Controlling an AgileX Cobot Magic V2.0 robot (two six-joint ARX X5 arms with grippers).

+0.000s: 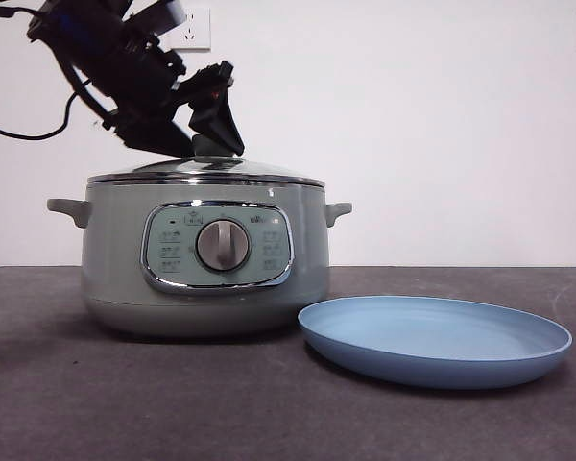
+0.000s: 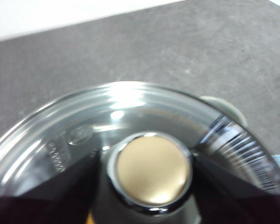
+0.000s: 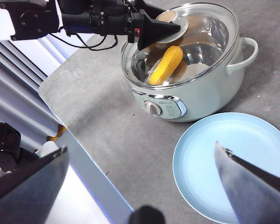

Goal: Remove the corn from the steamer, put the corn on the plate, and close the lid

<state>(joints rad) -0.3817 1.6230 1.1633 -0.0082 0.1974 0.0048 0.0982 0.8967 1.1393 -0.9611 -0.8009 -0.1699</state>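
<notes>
Left pincer [image 1: 214,134] is down on the lid's knob [image 2: 152,170], lid [image 1: 206,170] on the steamer [image 1: 206,259].

Its jaws sit either side of the knob, closing on it, not yet clamped. The corn [image 3: 165,65] lies inside the steamer, under that pincer, seen through the glass. Right pincer [image 3: 144,163] hangs wide open, the blue plate [image 3: 233,163] just below it on the grey worktop [image 1: 77,384].

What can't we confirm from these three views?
- Corn: front view hides it behind the steamer wall; seen only through the lid in the right wrist view.
- Left gripper contact with the knob: left wrist view is blurred and cut off at the bottom edge.
- Panel text: too small.
- Plate: partly covered by the right gripper.
</notes>
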